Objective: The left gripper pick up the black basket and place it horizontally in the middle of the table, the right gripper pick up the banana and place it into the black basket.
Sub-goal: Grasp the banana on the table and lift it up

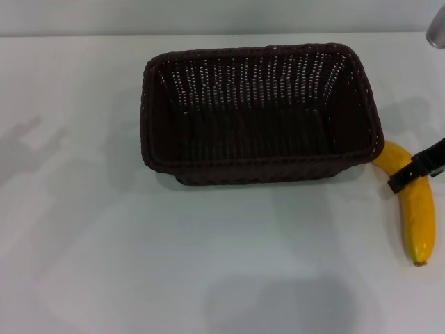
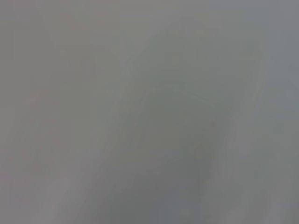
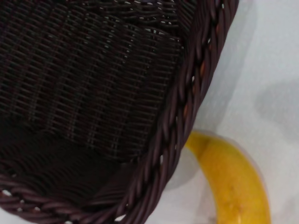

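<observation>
The black basket [image 1: 264, 169] stands upright and empty on the white table [image 1: 139, 264], long side across, near the middle and a little to the back. The banana [image 1: 419, 216] lies on the table just right of the basket's front right corner, one end touching or almost touching the basket. The black tip of my right gripper [image 1: 417, 169] lies across the banana's upper part at the right edge of the head view. The right wrist view shows the basket's braided rim [image 3: 187, 107] and the banana [image 3: 233, 182] close below. My left gripper is out of view.
A silver-grey arm segment [image 1: 437, 28] shows at the top right corner. Bare tabletop lies left of and in front of the basket. The left wrist view shows only a blurred grey surface [image 2: 149, 112].
</observation>
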Robot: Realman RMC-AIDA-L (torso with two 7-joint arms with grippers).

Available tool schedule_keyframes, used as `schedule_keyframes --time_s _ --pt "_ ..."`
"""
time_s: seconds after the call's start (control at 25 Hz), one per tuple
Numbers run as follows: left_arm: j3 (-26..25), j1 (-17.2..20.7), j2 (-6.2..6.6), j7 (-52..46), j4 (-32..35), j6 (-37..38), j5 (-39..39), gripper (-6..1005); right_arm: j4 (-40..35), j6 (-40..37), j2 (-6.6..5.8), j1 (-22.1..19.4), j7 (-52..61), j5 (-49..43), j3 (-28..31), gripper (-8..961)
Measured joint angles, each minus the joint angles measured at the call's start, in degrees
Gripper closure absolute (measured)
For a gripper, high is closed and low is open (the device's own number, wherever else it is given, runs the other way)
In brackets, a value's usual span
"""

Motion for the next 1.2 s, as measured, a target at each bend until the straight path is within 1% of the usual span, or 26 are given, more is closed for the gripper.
schedule_keyframes --time_s 0.16,0.36,0.68,0.88,1.08,1.2 --pt "0.1 -0.1 -0.1 0.0 -0.1 0.0 0.3 337 -1.6 -0.9 0.09 0.3 0.4 -1.1 -1.0 119" --pt "0.0 0.0 -0.25 0.1 -0.2 0.0 0.0 337 -2.9 -2.9 0.08 1.0 1.8 -1.8 -5.8 136" --pt "0.0 0.1 -0.36 0.1 -0.5 0.0 0.0 337 -3.4 -4.0 0.22 1.6 2.6 -5.1 -9.8 164" --pt "0.0 0.0 -0.36 0.1 -0.5 0.0 -0.1 338 -3.7 -4.1 0.19 1.7 2.4 -6.4 -10.8 182" --pt "0.0 0.1 -0.36 0.1 -0.5 0.0 -0.5 338 -3.1 -5.0 -0.13 1.5 1.7 -7.1 -10.2 320" --pt "0.0 0.2 -0.36 0.1 -0.5 0.0 -0.7 338 -1.9 -5.5 -0.43 1.2 -0.2 -9.1 -6.2 384"
